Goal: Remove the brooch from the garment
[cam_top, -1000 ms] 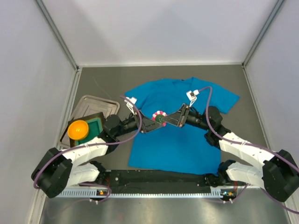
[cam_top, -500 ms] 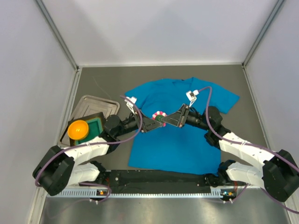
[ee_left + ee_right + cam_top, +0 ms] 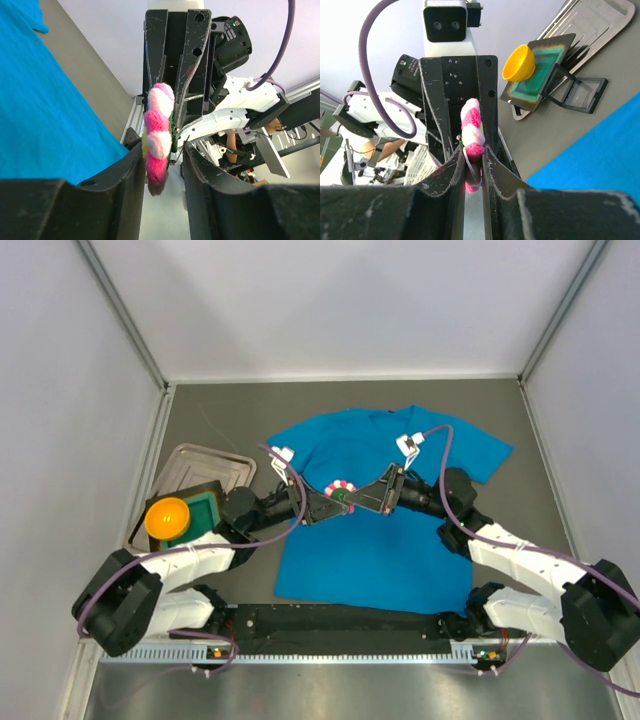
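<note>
Brooch [image 3: 471, 127] pinched in R claw [image 3: 472, 157], btwn L claw [image 3: 162, 160] fingers.

I am holding my left arm [image 3: 190, 562] and my right arm [image 3: 515, 555] out so they are meeting tip to tip in the middle. My right gripper [image 3: 472, 150] is pinching the brooch [image 3: 471, 125] tight. My left gripper [image 3: 161, 152] is sitting around it with a little gap.

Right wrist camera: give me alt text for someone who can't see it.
The right gripper pinches the pink-and-white brooch, with the left gripper facing it. Beyond lie the blue garment and an orange bowl by a green tray.
</note>
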Tool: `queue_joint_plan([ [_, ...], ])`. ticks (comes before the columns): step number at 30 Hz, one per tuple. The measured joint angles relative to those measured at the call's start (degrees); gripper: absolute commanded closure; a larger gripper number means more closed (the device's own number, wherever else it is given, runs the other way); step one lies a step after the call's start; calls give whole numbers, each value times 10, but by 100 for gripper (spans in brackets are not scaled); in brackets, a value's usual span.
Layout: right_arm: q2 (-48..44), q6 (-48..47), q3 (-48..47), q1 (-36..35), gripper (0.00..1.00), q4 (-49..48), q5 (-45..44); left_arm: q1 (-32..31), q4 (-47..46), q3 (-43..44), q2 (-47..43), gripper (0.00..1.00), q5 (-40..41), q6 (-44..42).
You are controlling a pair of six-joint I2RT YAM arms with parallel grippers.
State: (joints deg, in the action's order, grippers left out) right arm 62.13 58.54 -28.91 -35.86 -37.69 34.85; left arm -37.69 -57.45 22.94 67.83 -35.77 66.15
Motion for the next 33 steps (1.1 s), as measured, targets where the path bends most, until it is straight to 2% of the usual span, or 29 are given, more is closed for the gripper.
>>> queue_joint_plan([
  [7, 6, 0, 0, 0, 100, -9, 16, 0, -14, 0, 11, 67, -18, 7],
  [18, 6, 0, 0, 0, 100, -17, 21, 0, -26, -3, 11, 66, -21, 13],
  [23, 6, 0, 0, 0, 100, -17, 21, 0, -30, -5, 10, 61, -18, 14],
  [33, 6, 0, 0, 0, 100, -17, 21, -1, -43, -11, 11, 66, -14, 19],
])
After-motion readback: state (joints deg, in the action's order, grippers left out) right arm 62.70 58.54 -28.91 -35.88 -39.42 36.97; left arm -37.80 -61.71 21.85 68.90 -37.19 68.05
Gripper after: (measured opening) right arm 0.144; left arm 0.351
